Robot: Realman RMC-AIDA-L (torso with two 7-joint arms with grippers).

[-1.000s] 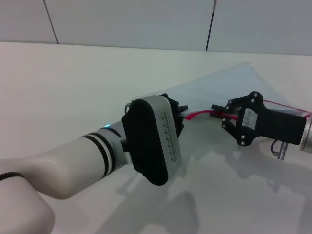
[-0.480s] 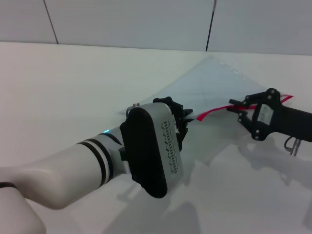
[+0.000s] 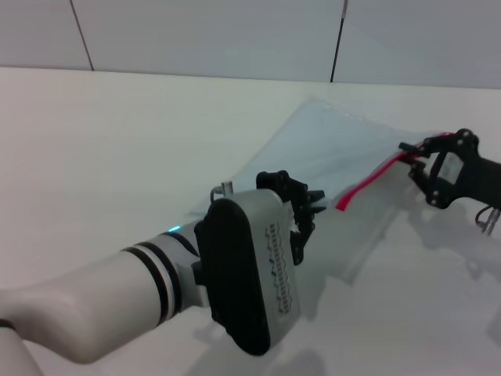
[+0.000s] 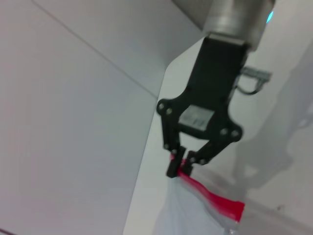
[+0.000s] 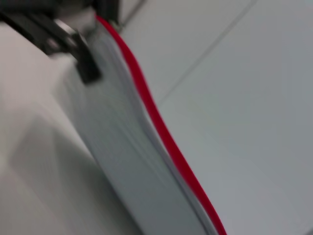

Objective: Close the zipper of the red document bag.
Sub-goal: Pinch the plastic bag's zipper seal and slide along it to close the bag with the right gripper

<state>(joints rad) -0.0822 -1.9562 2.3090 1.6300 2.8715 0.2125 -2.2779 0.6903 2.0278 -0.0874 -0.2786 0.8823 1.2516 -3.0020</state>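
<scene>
The red document bag (image 3: 325, 153) is a pale blue-grey pouch, held partly off the white table between both arms. Its zipper (image 3: 372, 178) is a bright red strip running along the raised edge. At the strip's near end, my left gripper (image 3: 317, 205) is shut on the bag. My right gripper (image 3: 407, 150) is shut on the far end of the zipper; the slider is hidden between its fingers. The left wrist view shows the right gripper (image 4: 180, 166) pinching the red strip (image 4: 211, 197). In the right wrist view the zipper (image 5: 161, 133) runs toward the dark left fingers (image 5: 66, 39).
The white table (image 3: 117, 141) stretches left of and behind the bag. A light panelled wall (image 3: 203, 35) stands along its far edge. My left forearm (image 3: 141, 286) fills the near left of the head view.
My right gripper has slid to the right along the red strip, away from the left gripper. The bag's far corner has swung to the left. My left gripper shifted slightly right.
</scene>
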